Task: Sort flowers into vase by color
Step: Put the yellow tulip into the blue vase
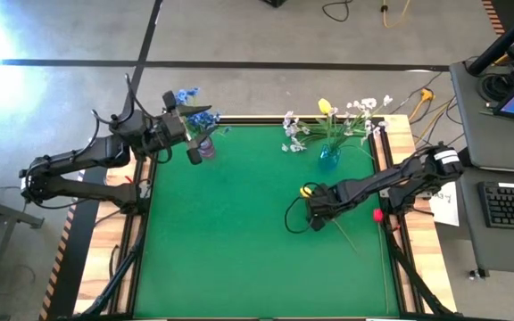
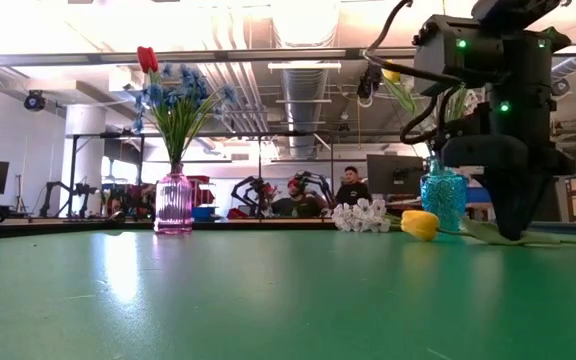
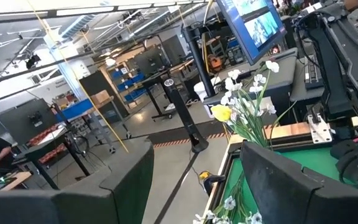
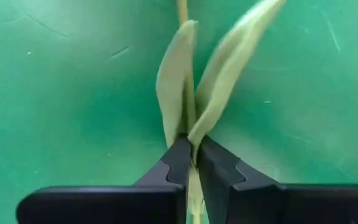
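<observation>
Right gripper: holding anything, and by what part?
Yes. The right gripper is shut on the yellow tulip lying on the green table, pinching its stem and leaves, away from the bloom. The left gripper holds nothing by the purple vase.

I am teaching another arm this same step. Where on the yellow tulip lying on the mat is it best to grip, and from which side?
Grip the thin stem near its leaves, not the bloom, coming straight down from above. The yellow tulip lies flat on the green mat, so only its upper side is free. The right claw is already shut on the stem at that place, where two leaves part.
</observation>
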Motion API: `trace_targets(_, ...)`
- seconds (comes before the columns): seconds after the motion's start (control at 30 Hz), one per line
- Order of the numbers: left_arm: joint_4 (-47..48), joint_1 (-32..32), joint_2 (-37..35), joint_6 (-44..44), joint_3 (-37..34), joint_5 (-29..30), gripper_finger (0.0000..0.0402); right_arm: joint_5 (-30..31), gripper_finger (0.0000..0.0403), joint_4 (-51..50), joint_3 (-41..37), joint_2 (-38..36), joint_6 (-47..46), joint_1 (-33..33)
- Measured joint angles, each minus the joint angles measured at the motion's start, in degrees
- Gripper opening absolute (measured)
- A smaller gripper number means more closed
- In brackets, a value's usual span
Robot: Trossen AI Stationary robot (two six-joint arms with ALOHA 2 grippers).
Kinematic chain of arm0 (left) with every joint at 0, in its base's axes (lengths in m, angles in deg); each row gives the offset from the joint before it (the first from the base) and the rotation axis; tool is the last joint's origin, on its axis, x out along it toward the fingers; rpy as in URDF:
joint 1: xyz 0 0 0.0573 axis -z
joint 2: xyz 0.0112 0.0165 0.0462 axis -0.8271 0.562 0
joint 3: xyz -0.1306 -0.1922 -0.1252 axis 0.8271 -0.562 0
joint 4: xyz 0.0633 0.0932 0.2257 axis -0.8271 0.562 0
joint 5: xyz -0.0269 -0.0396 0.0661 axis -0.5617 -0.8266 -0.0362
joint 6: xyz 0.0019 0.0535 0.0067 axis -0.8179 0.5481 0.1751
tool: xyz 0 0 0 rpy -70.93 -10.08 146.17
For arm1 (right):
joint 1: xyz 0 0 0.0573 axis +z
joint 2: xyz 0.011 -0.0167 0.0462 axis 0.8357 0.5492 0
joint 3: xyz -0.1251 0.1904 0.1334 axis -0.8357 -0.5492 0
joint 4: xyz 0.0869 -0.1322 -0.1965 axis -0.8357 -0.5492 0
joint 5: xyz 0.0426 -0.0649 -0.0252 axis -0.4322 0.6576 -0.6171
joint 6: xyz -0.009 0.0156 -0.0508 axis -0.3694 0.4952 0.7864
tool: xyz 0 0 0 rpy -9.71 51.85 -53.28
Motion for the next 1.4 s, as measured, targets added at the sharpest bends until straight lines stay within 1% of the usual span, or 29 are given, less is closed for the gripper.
trace_targets(0.17,-0.21,0.01,0.03,-2.63,0.00,-0.13,0.0229,0.17,0.0018,-0.18,4.04,-4.69,2.71,0.01)
trace_targets(0.2,-0.09,0.00,0.10,-3.43,0.00,-0.18,0.0229,1.18,0.0018,-0.27,4.99,-5.68,3.77,0.01)
trace_targets(0.23,0.24,0.01,0.15,-4.27,0.00,-0.27,0.0229,3.54,0.0018,-0.10,6.07,-6.55,4.88,0.04)
trace_targets(0.3,1.26,-0.05,0.18,-5.92,0.00,-1.99,0.0229,11.08,0.0018,1.82,7.89,-8.65,7.35,0.03)
trace_targets(0.37,2.00,-0.06,0.20,-7.76,0.00,-6.36,0.0229,20.29,0.0018,6.10,8.61,-10.87,11.25,0.02)
trace_targets(0.47,2.13,0.01,0.20,-10.02,0.00,-12.78,0.0229,32.31,0.0018,16.56,8.03,-13.53,20.93,-0.02)
trace_targets(0.53,2.10,0.01,0.19,-10.86,0.00,-15.09,0.0229,38.69,0.0018,24.55,7.28,-15.34,28.48,-0.02)
trace_targets(0.57,2.10,0.01,0.21,-11.21,0.00,-15.63,0.0229,41.61,0.0018,28.69,6.96,-16.19,32.43,-0.02)
trace_targets(0.67,2.32,0.01,0.71,-12.42,0.00,-15.65,0.0229,47.68,0.0018,39.23,5.62,-18.68,44.18,-0.02)
trace_targets(0.73,2.37,0.01,1.50,-12.93,0.00,-15.66,0.0229,53.15,0.0018,44.32,4.76,-20.62,49.61,-0.17)
trace_targets(0.87,2.43,0.01,3.59,-12.95,0.00,-15.67,0.0229,65.71,0.0018,47.86,3.26,-26.23,55.34,-0.43)
trace_targets(0.93,2.41,0.01,4.45,-12.71,0.00,-15.67,0.0229,69.98,0.0018,47.72,2.20,-29.10,55.93,-0.41)
trace_targets(1.03,0.94,0.01,5.44,-11.91,0.00,-15.67,0.0229,73.65,0.0018,47.66,0.28,-32.91,55.63,-1.35)
trace_targets(1.13,-1.00,0.01,6.10,-10.42,0.00,-15.65,0.0229,74.88,0.0018,47.69,-1.02,-35.87,54.03,-4.09)
trace_targets(1.3,-1.96,0.01,6.15,-8.92,0.55,-15.38,0.0229,74.79,0.0017,47.67,-1.56,-37.18,54.86,-9.13)
trace_targets(1.4,-1.96,0.01,5.86,-8.17,0.72,-15.29,0.0229,72.99,0.0018,47.70,-1.56,-37.16,54.87,-12.13)
